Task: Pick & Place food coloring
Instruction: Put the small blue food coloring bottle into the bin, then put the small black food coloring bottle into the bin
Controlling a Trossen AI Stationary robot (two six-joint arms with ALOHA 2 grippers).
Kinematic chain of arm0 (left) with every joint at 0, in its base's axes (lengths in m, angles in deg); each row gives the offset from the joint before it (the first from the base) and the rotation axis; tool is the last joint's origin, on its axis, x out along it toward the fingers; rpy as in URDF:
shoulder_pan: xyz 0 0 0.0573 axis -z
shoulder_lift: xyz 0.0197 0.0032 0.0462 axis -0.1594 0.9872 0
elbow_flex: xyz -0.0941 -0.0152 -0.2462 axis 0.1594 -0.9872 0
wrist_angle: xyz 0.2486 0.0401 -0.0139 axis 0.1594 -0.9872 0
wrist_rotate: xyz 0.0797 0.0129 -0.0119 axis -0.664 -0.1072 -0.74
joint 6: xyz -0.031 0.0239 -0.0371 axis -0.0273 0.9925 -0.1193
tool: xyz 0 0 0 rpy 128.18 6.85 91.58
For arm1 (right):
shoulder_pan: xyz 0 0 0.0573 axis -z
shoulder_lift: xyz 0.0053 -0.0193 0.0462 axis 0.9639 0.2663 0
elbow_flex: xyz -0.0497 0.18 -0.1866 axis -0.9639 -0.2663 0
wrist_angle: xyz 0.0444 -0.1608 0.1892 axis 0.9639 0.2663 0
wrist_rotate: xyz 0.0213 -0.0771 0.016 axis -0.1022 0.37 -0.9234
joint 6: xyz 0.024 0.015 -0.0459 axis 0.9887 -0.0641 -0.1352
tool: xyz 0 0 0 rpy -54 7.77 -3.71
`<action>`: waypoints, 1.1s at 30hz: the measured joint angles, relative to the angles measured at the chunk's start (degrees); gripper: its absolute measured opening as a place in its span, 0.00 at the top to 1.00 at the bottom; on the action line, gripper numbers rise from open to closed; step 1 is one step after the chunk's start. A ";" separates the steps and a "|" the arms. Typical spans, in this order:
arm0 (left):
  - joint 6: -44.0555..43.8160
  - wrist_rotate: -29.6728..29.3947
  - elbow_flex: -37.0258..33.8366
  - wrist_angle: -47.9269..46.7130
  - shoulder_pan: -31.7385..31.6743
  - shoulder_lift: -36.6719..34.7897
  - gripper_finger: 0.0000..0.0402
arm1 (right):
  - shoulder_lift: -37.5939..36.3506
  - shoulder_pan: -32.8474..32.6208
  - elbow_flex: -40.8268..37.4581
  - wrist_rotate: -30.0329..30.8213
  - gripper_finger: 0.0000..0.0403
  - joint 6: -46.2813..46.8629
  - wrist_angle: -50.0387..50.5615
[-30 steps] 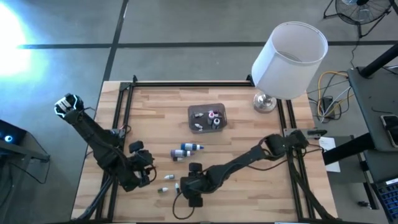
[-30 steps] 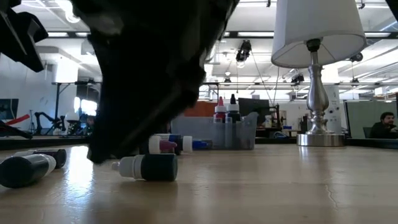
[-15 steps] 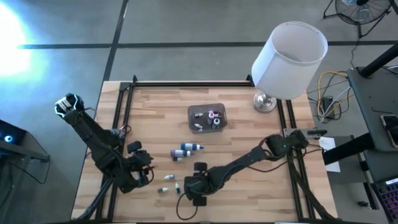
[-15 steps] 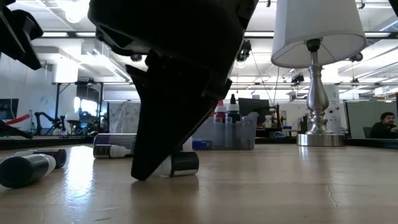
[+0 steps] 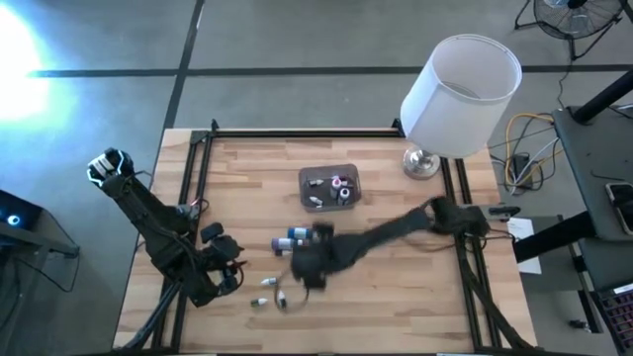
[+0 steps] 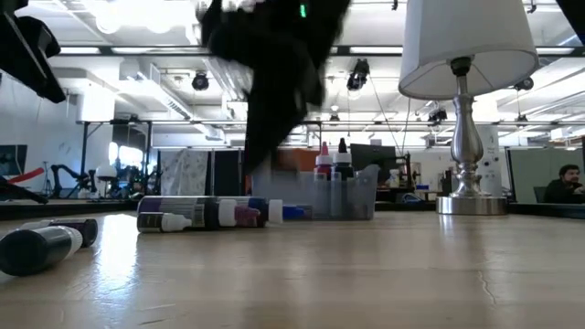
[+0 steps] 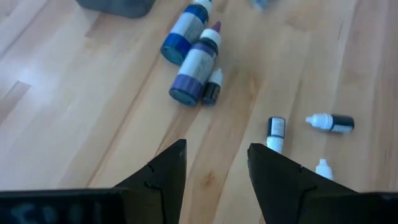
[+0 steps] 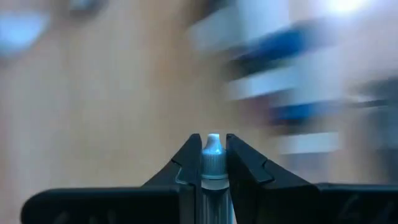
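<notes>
My right gripper (image 8: 212, 155) is shut on one small food coloring bottle (image 8: 212, 163) with a whitish pointed cap, above the table's middle near side (image 5: 305, 267). Other food coloring bottles lie on their sides: a blue one (image 7: 183, 31), a purple one (image 7: 196, 65) and a tiny dark one (image 7: 212, 87) together, and three tiny ones (image 7: 275, 130), (image 7: 333, 122), (image 7: 322, 167) nearer the front. My left gripper (image 7: 214, 165) hovers open at the near left (image 5: 226, 272), with nothing between its fingers. My right gripper pinches the little bottle between its two fingers, which sit on either side of the bottle's cap (image 8: 212, 168). The bottle lies along the fingers, and its cap tip (image 8: 212, 140) sticks out past the fingertips. It is lifted clear of the table.
A grey translucent tub (image 5: 329, 187) with a few bottles in it stands beyond the loose ones, mid-table. A lamp with a white shade (image 5: 460, 84) stands at the far right corner. A black rail frame (image 5: 198, 188) borders the wooden table.
My right gripper has shut on a tiny bottle that lay near the table's front edge. It has then risen with it and swung toward the far edge, toward the blue and purple bottles. That bottle no longer lies on the table. The left arm has kept its place.
</notes>
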 joint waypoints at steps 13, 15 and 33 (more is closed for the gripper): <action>-8.52 -5.11 -0.23 0.24 0.00 0.00 0.63 | -17.87 26.25 -11.44 -17.93 0.71 -7.01 -2.36; -10.03 -5.12 -0.40 0.27 0.00 0.00 0.63 | -17.22 26.55 -12.49 -19.48 0.64 -7.80 -2.96; -14.50 18.46 -10.16 6.81 -1.44 0.64 0.63 | -19.03 1.79 -16.23 -10.36 0.38 -1.20 -5.33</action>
